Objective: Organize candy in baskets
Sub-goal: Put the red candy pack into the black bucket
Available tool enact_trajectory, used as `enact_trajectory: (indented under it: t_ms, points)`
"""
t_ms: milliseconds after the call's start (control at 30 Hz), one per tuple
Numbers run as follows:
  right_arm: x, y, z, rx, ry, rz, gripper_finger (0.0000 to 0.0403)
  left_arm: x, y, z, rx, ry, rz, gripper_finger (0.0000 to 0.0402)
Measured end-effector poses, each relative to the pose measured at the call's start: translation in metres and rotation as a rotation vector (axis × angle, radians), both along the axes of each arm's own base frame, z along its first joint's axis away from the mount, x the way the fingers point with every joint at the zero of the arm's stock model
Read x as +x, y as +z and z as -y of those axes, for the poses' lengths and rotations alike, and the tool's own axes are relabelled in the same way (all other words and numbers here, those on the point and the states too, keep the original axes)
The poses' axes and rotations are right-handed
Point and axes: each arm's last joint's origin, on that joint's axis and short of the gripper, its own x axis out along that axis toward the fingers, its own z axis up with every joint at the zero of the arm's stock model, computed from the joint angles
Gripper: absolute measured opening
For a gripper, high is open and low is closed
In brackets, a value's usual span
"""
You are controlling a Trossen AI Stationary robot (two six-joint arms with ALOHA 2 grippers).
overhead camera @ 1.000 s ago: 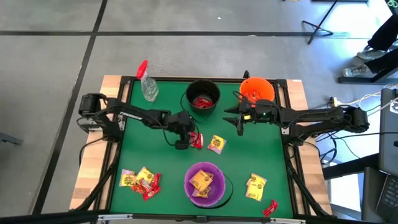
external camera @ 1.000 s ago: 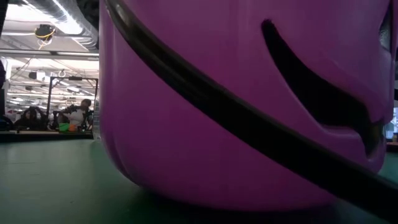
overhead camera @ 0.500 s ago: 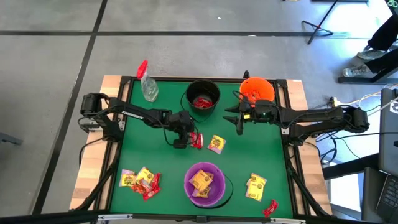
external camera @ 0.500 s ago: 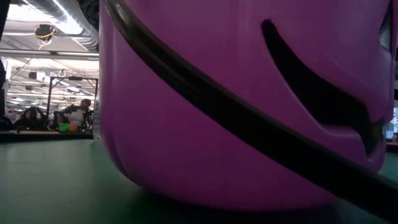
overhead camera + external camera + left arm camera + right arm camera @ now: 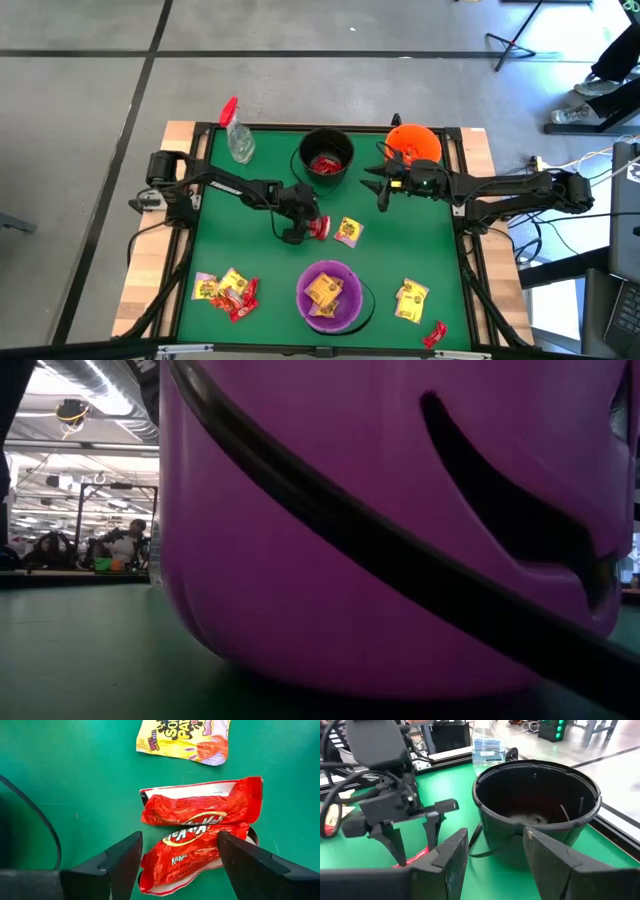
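I see loose candy packets [image 5: 225, 290] at the near left of the green worktop [image 5: 260, 260]. My left gripper [image 5: 177, 852] is spread wide over two red packets [image 5: 200, 835] at mid-worktop, holding nothing. Behind stands the black bucket [image 5: 326, 155]; the purple bucket [image 5: 328, 295] sits in front. My right gripper [image 5: 492, 852] hangs open and empty beside the orange bucket [image 5: 414, 143].

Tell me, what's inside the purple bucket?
The purple bucket holds yellow candy, seen from above. How many packets, and whether more lie underneath, is hidden. From table height only its outer wall shows.
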Motion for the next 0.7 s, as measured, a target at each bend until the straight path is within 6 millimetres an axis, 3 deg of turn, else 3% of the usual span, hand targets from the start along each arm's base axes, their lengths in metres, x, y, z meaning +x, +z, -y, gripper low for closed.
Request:
enact_trajectory:
  t_ms: [233,433,700]
  points:
    - [0.000,0.000,0.000,0.010,-0.020,0.003,0.0188,-0.001,-0.004,0.000,-0.024,0.005,-0.021,0.0224]
    - [0.000,0.000,0.000,0.019,-0.024,0.006,0.0188,-0.003,-0.005,0.001,-0.023,-0.016,-0.048,0.0162]
    - [0.000,0.000,0.000,0.022,-0.025,0.005,0.0188,-0.010,0.013,0.004,0.051,0.024,-0.043,0.0072]
